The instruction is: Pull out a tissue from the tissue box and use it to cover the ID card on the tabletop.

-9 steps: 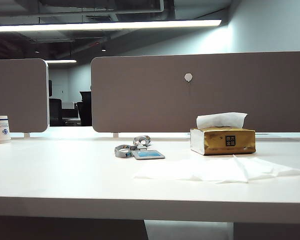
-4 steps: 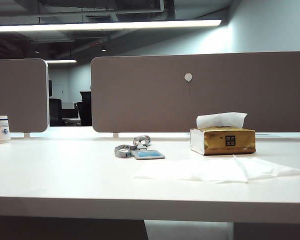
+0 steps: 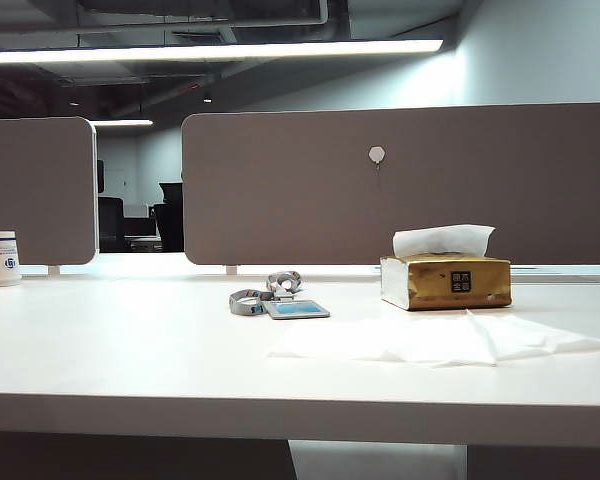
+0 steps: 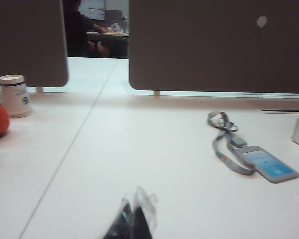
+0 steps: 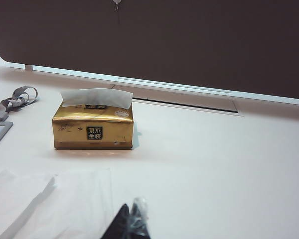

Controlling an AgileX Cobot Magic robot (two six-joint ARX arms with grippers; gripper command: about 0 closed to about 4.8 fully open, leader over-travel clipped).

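Tissue box (image 5: 93,131) sits on tabletop (image 3: 130,350), tuft up; ID card (image 4: 268,165) lies near it, uncovered. Right gripper (image 5: 131,222) clenched, empty, low before the box. Left gripper (image 4: 133,219) looks closed, near the card. Advice: pinch tuft low, pull slowly upward.

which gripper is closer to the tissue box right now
Right. The right gripper sits just in front of the tissue box, which is in its view. The left gripper faces the ID card, with only the box's corner at the view's edge.
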